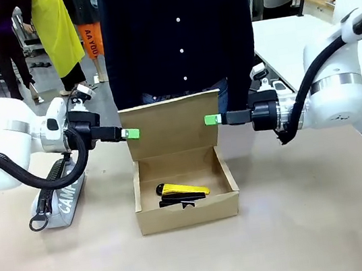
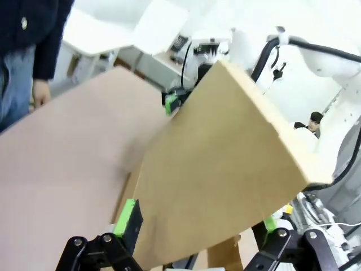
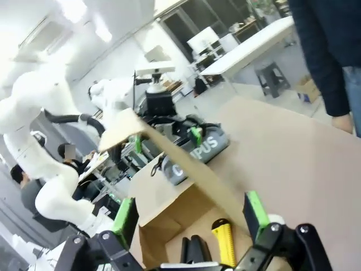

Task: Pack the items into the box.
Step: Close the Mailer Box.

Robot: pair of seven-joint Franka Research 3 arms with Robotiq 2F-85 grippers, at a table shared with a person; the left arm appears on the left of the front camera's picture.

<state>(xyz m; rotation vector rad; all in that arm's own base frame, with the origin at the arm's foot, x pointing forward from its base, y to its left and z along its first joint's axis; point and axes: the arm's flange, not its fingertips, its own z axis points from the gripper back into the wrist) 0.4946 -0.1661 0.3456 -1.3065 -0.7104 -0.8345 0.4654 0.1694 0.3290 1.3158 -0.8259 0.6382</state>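
From the front, our left gripper (image 1: 133,134) and right gripper (image 1: 211,120) flank the upright lid of the shallow brown cardboard box (image 1: 185,199), presumably to fold it shut over the slim yellow-and-black utility knife (image 1: 184,189) and flat black object (image 1: 177,201) inside.

Our left wrist view shows spread jaws straddling the lid's edge.

Our right wrist view shows spread jaws too, the knife below them.

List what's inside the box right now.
Inside the box lie the knife and, against it, a black object. The front wall hides the floor nearest the camera.
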